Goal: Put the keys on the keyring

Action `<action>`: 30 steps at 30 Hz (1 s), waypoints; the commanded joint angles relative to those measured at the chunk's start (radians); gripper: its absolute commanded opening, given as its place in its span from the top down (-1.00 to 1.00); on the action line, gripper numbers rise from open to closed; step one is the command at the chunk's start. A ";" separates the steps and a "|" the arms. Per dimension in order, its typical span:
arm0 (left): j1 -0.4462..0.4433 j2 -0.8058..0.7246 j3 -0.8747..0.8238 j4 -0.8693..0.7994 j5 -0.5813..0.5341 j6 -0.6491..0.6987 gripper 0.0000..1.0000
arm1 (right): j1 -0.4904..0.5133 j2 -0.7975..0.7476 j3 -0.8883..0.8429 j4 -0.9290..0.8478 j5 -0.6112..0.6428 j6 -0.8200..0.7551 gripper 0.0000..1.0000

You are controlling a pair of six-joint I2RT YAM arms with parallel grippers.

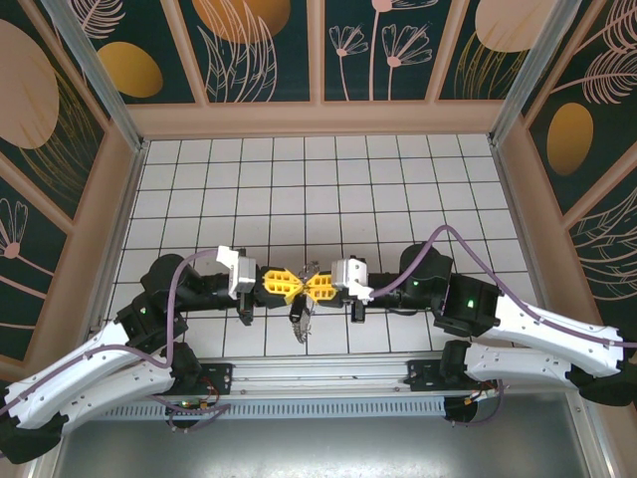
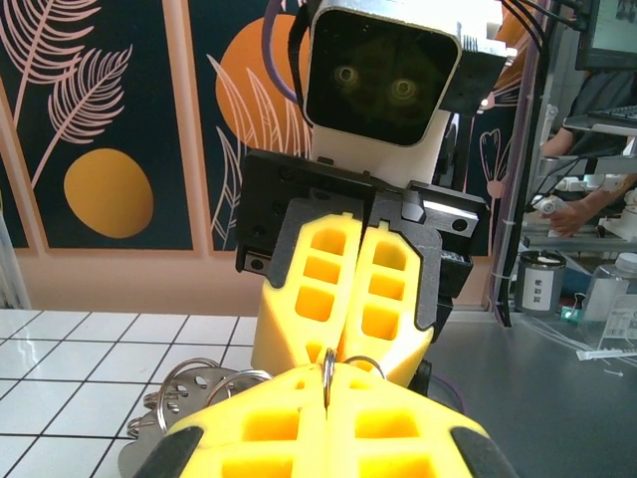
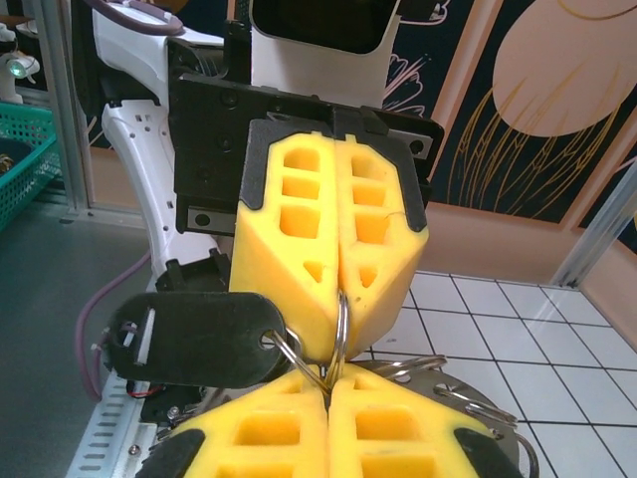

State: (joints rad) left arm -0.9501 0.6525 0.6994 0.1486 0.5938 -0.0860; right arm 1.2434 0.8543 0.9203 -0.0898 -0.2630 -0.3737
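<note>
Keyring point(image 3: 340, 324), a thin steel ring, stands on edge exactly where the two sets of jaws meet tip to tip. The left gripper point(image 1: 294, 285) has its yellow fingers pressed together. From the right wrist, one arc of the ring runs up into the seam between them. The right gripper point(image 1: 318, 287) is closed in the same way, and the ring's opposite arc drops into the seam between its fingers, so both pinch the keyring from opposite ends. A black plastic tag point(image 3: 194, 339) hangs on a second thin ring just beside the jaws, its rounded end against the outer face of a left finger. More steel rings point(image 3: 468, 393) sit bunched under and beside the right jaws, partly hidden by the fingers. From above, the keys point(image 1: 302, 321) are a small dark bunch dangling just below the point where the jaws meet, over the white tiled table point(image 1: 299, 179) near its front edge. Which ring the bunch hangs from cannot be made out.
</note>
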 commanded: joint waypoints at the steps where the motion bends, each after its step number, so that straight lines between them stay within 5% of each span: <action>1: -0.007 0.009 0.033 -0.005 0.010 0.012 1.00 | 0.002 -0.003 -0.001 0.044 0.066 -0.027 1.00; 5: -0.006 0.038 0.085 -0.145 -0.015 0.054 0.98 | 0.003 -0.023 0.009 0.005 0.164 -0.046 1.00; 11: -0.006 0.064 0.165 -0.372 -0.124 0.121 0.66 | 0.004 -0.020 0.063 -0.131 0.250 -0.092 1.00; 30: -0.007 0.191 0.329 -0.637 -0.160 0.235 0.65 | 0.007 0.074 0.131 -0.297 0.243 -0.154 1.00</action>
State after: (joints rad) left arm -0.9504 0.8349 0.9955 -0.4492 0.4328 0.1139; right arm 1.2472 0.9325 0.9970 -0.4007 -0.0013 -0.5034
